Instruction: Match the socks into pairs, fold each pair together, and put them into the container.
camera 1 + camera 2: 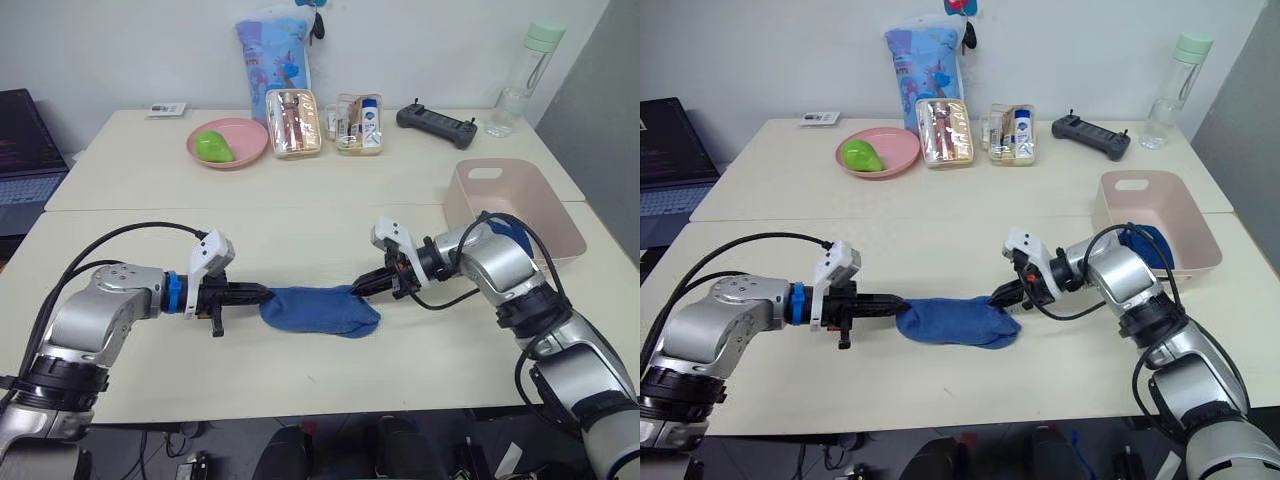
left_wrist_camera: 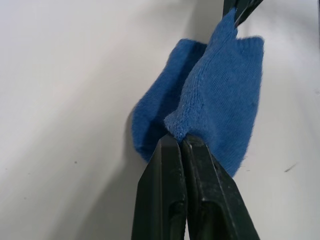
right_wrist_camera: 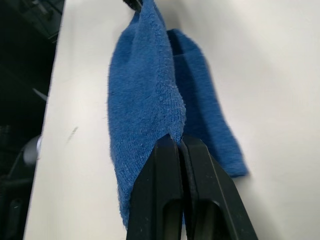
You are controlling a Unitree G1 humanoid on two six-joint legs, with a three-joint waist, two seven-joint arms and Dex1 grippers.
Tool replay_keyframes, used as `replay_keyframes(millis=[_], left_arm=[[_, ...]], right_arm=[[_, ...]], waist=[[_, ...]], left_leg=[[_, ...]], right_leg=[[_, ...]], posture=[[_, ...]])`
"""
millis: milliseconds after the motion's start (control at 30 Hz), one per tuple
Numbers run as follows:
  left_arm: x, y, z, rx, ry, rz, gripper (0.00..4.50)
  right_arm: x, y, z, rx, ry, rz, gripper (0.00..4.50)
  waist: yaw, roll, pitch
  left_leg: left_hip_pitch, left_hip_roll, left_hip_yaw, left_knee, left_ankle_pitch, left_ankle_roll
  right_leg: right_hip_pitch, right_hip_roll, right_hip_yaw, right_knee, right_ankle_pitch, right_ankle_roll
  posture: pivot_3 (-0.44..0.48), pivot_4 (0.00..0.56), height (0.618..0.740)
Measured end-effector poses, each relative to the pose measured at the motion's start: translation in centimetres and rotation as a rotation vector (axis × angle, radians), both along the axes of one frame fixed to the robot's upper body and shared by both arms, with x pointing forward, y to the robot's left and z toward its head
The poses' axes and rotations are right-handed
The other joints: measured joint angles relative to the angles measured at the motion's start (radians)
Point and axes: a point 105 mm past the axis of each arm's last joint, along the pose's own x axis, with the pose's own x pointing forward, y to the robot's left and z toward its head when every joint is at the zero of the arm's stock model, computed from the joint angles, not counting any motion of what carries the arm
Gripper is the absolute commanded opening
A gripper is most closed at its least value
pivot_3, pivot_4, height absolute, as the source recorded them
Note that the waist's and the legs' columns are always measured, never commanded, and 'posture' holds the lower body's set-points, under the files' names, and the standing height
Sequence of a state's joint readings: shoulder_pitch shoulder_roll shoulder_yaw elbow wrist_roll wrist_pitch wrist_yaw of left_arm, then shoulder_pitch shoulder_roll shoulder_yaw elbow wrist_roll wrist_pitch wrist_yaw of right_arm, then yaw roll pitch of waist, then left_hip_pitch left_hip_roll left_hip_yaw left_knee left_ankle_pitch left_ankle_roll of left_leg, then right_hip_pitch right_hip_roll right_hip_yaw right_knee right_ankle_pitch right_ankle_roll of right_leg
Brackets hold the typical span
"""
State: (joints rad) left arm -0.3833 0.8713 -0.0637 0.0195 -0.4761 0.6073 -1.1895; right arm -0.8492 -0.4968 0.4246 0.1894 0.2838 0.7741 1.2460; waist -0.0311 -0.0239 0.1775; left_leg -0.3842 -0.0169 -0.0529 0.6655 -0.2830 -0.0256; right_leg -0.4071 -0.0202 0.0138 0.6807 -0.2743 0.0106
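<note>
Two medium-blue socks point(image 1: 318, 310) lie stacked near the table's front middle. My left gripper point(image 1: 262, 292) is shut on the left end of the upper sock point(image 2: 220, 95); my right gripper point(image 1: 358, 288) is shut on its right end point(image 3: 142, 100). The upper sock is pulled taut between them, and the lower sock point(image 3: 200, 95) peeks out beneath it. The pale pink container point(image 1: 545, 205) stands at the right, behind my right arm, with a dark blue sock point(image 1: 1150, 243) inside it.
At the back stand a pink plate point(image 1: 240, 135) holding a green object, two clear pouches point(image 1: 293, 123), a pale-blue printed bag point(image 1: 273, 50), a black controller point(image 1: 436, 121) and a water bottle point(image 1: 525, 75). A laptop point(image 1: 22, 150) sits at far left.
</note>
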Motion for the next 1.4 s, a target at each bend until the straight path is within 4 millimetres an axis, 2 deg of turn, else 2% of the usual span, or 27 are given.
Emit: replay_keyframes(millis=[233, 267, 400, 533, 633, 733, 800, 933, 1167, 1267, 1400], left_arm=[[1.2, -0.3, -0.7, -0.006, -0.016, 0.012, 0.04], [1.4, -0.4, -0.8, -0.007, -0.018, 0.014, 0.00], [1.6, -0.7, -1.0, 0.001, -0.026, 0.001, 0.00], [1.6, -1.0, -1.3, 0.006, -0.027, -0.007, 0.00], [1.5, -1.2, -1.4, 0.009, -0.027, -0.023, 0.00], [1.5, -1.2, -1.5, 0.008, -0.022, -0.026, 0.00], [1.6, -1.1, -1.6, 0.010, -0.017, -0.022, 0.00], [1.5, -1.1, -1.6, 0.009, -0.016, -0.024, 0.00], [1.6, -1.1, -1.6, 0.008, -0.020, -0.024, 0.00], [1.6, -1.1, -1.5, 0.009, -0.028, -0.028, 0.00], [1.6, -1.1, -1.5, 0.009, -0.031, -0.029, 0.00]], right_arm=[[0.6, 0.1, -0.6, -0.006, -0.014, -0.005, 0.00], [0.7, 0.0, -0.7, -0.007, -0.017, -0.005, 0.50], [0.8, -0.1, -0.5, -0.014, -0.026, -0.004, 1.72], [1.4, -0.4, 0.7, 0.023, -0.029, -0.037, 3.13], [1.3, -1.4, 1.2, 0.022, -0.012, -0.050, 3.13], [0.2, -3.1, 2.0, 0.023, -0.006, -0.046, 3.13], [-1.0, -3.9, 1.3, 0.001, 0.003, -0.037, 3.13], [-2.4, -3.9, -1.0, -0.018, 0.056, -0.039, 3.13], [-2.4, -3.3, -1.2, -0.025, 0.035, -0.058, 3.13], [-2.5, -2.9, -1.6, -0.030, 0.036, -0.058, 2.51], [-2.8, -2.9, -2.3, -0.033, 0.057, -0.056, 1.07]], waist=[[0.000, 0.000, 0.000], [0.000, 0.000, 0.000], [0.000, 0.000, 0.000], [0.000, 0.000, 0.000], [0.001, 0.000, 0.000], [0.005, 0.000, 0.000], [0.005, -0.001, 0.000], [-0.002, 0.000, 0.000], [0.000, 0.000, 0.000], [0.001, 0.000, 0.000], [0.001, 0.000, 0.000]], left_leg=[[0.000, 0.000, 0.000, 0.000, 0.000, 0.000], [0.000, 0.000, 0.000, 0.000, 0.000, 0.000], [0.000, 0.000, 0.000, 0.000, 0.000, 0.000], [0.000, 0.000, 0.000, 0.000, 0.000, 0.000], [-0.001, 0.000, 0.000, 0.000, 0.000, 0.000], [-0.001, 0.000, -0.001, 0.000, 0.000, 0.000], [-0.001, 0.000, -0.001, 0.000, 0.000, 0.000], [0.000, 0.000, 0.000, 0.001, 0.000, 0.000], [-0.001, 0.000, 0.000, 0.001, 0.000, 0.000], [-0.001, 0.000, 0.000, 0.001, 0.000, 0.000], [-0.001, 0.000, 0.000, 0.001, 0.000, 0.000]], right_leg=[[0.000, 0.000, 0.000, 0.000, 0.000, 0.000], [0.000, 0.000, 0.000, 0.000, 0.000, 0.000], [0.000, 0.000, 0.000, 0.000, 0.000, 0.000], [0.000, 0.000, 0.000, 0.000, 0.000, 0.000], [0.000, 0.000, 0.000, 0.000, 0.000, 0.000], [0.000, 0.000, 0.000, -0.001, 0.000, 0.000], [0.000, 0.000, 0.000, -0.001, 0.000, 0.000], [0.000, 0.000, 0.000, 0.001, 0.000, 0.000], [0.000, 0.000, 0.000, 0.000, 0.000, 0.000], [0.000, 0.000, 0.000, 0.000, 0.000, 0.000], [0.000, 0.000, 0.000, 0.000, 0.000, 0.000]], posture=[[0.000, 0.150, 0.740], [0.000, 0.150, 0.740], [0.000, 0.150, 0.740], [0.000, 0.150, 0.740], [0.000, 0.150, 0.740], [0.000, 0.150, 0.740], [0.000, 0.150, 0.740], [0.000, 0.150, 0.740], [0.000, 0.150, 0.740], [0.000, 0.150, 0.740], [0.000, 0.150, 0.740]])
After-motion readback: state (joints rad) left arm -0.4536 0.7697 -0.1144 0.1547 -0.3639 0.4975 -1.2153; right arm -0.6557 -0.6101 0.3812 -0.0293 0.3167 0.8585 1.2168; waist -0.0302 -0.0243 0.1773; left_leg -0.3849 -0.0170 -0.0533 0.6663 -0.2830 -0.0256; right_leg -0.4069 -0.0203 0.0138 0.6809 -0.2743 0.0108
